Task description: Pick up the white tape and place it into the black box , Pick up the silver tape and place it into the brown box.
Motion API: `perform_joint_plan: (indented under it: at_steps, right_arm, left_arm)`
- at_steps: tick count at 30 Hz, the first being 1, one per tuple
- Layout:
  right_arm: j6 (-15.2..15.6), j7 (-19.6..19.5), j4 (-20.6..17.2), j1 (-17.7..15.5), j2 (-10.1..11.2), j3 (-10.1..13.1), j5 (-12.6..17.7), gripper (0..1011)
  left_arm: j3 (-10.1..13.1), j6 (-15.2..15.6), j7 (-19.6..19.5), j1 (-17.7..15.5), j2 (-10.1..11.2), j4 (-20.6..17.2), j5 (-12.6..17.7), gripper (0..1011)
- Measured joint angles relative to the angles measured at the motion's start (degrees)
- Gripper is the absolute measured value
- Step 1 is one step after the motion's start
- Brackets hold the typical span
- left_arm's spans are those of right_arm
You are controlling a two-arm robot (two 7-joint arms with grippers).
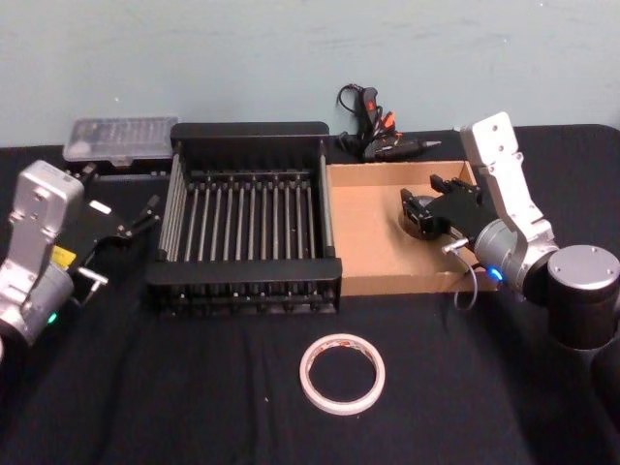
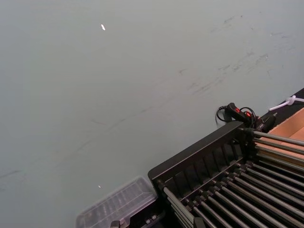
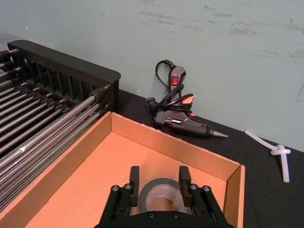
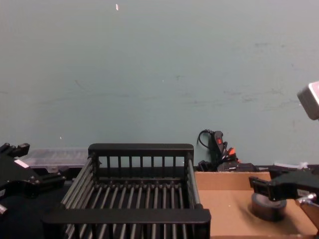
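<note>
Black cloth covers the table, which stands against a pale green wall. At the middle of the table sits the black box, a slatted crate with thick solid rims, and the brown box stands directly against its right side, the two walls touching. The right gripper reaches into the brown box from the right. In the right wrist view its two fingers stand on either side of the silver tape, which rests flat on the cardboard floor near the box's right wall; whether the fingers press the roll or merely bracket it cannot be determined. In the chest view the silver tape sits on the box floor just beneath the gripper body. The white tape lies flat on the cloth in front of the two boxes, well apart from both grippers. The left gripper is held to the left of the black box, near its left wall, with its fingers pointing toward the crate; they are wide open. Behind the brown box, against the wall, lies a black glue gun with its coiled cord. A clear plastic case lies at the back left of the table, beside the crate's rear corner.
</note>
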Motion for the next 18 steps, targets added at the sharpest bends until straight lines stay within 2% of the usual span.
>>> perform_joint_plan:
  at_steps: [2,3,5,6,9,10,16,18]
  right_arm:
    - [-0.01,0.00,-0.01,0.00,0.00,0.00,0.01,543]
    - [-0.02,0.00,-0.01,-0.02,0.01,0.00,0.02,604]
    - [-0.03,0.00,-0.02,-0.02,0.01,0.00,0.03,634]
    - [-0.03,0.00,-0.04,-0.03,0.02,0.00,0.03,703]
    - [-0.04,0.00,-0.06,-0.05,0.01,0.00,0.04,759]
    - [-0.04,0.00,-0.06,-0.05,0.02,0.00,0.05,816]
    - [-0.04,0.00,-0.07,-0.05,0.02,0.00,0.07,981]
    - [-0.04,0.00,-0.07,-0.05,0.02,0.00,0.08,1002]
  left_arm:
    - [0.00,0.00,0.00,0.00,0.00,0.00,0.00,1001]
    - [0.00,0.00,0.00,0.00,0.00,0.00,0.00,1001]
    - [0.00,0.00,0.00,-0.01,0.00,0.00,0.00,1001]
    - [0.00,0.00,0.00,0.00,0.00,0.00,0.00,1001]
    - [0.00,0.00,0.00,0.00,0.00,0.00,0.00,1001]
    - [0.00,0.00,0.00,0.00,0.00,0.00,0.00,1001]
    - [0.00,0.00,0.00,0.00,0.00,0.00,0.00,1001]
    - [0.00,0.00,0.00,0.00,0.00,0.00,0.00,1001]
